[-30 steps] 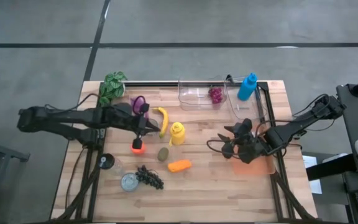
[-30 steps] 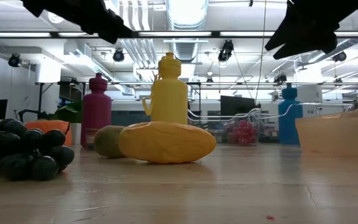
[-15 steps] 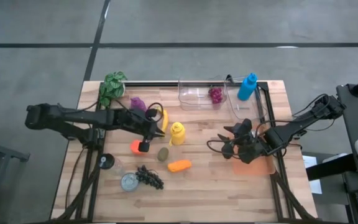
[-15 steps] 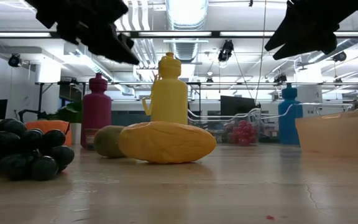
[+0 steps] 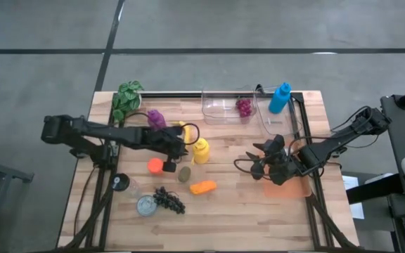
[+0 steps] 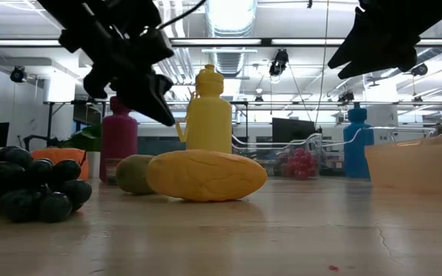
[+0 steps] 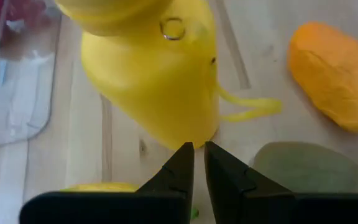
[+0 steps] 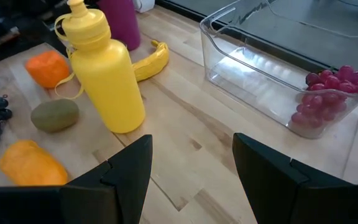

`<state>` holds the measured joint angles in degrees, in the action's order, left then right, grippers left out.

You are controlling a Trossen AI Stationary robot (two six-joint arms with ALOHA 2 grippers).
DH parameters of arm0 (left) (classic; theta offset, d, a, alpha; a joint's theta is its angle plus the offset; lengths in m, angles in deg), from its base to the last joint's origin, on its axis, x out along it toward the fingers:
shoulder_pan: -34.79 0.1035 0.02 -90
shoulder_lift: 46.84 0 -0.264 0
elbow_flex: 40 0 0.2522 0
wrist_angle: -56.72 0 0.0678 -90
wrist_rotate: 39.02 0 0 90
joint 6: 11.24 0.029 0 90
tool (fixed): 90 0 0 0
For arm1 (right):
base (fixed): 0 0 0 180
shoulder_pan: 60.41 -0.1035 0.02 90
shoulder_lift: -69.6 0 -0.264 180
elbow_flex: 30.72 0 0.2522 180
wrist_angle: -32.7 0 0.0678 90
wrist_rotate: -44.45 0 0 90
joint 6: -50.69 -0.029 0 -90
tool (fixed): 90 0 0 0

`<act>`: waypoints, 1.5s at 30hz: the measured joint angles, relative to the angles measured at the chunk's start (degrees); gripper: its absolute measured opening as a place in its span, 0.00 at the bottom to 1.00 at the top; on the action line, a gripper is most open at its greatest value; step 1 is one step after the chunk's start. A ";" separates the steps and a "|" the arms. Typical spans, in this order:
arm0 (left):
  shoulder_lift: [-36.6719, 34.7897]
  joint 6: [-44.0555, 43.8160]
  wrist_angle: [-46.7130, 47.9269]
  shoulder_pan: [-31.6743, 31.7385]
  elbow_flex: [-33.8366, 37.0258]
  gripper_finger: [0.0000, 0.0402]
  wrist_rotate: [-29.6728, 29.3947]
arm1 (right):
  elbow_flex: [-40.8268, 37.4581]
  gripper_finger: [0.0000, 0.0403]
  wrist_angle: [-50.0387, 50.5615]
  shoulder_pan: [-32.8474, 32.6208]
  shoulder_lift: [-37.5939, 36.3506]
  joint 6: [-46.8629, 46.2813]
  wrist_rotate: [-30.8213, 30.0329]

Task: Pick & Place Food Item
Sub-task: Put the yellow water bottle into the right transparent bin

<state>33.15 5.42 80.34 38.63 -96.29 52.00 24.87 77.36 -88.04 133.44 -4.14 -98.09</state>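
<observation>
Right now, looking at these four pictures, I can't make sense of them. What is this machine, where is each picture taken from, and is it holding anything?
It is a robot with two dark arms at a wooden table, each ending in a two-finger gripper. One picture looks straight down, one looks level across the tabletop, and two come from cameras on the arms' wrists.

On the table lie a yellow bottle, a banana, a kiwi, an orange oval food item, dark grapes, a purple bottle and a blue bottle. Red grapes sit in a clear bin.

The left gripper hovers beside the yellow bottle, fingers nearly together, holding nothing. The right gripper waits open over an orange tray, also empty.
</observation>
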 joint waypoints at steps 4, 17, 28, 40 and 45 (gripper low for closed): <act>3.42 -0.15 -0.26 0.00 -1.75 0.11 -0.20 | -0.04 0.54 -0.07 0.00 0.00 0.00 0.00; 14.18 0.03 -1.08 0.00 -8.08 0.11 -0.65 | -0.26 0.54 0.01 0.00 0.00 0.01 0.00; 17.67 1.56 -7.23 0.00 -10.44 0.11 -0.63 | -0.26 0.54 0.04 0.00 0.00 1.07 -0.02; 18.06 -0.64 -8.79 -0.11 -10.51 0.11 -0.63 | -0.26 0.54 -0.03 0.00 0.00 1.01 0.00; 19.04 -1.71 -7.35 -0.11 -10.45 0.11 -0.62 | -0.26 0.54 -0.07 0.01 0.00 0.98 -0.01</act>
<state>52.19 3.72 72.99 38.52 -106.74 51.38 24.60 77.29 -88.04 133.44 -3.16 -98.09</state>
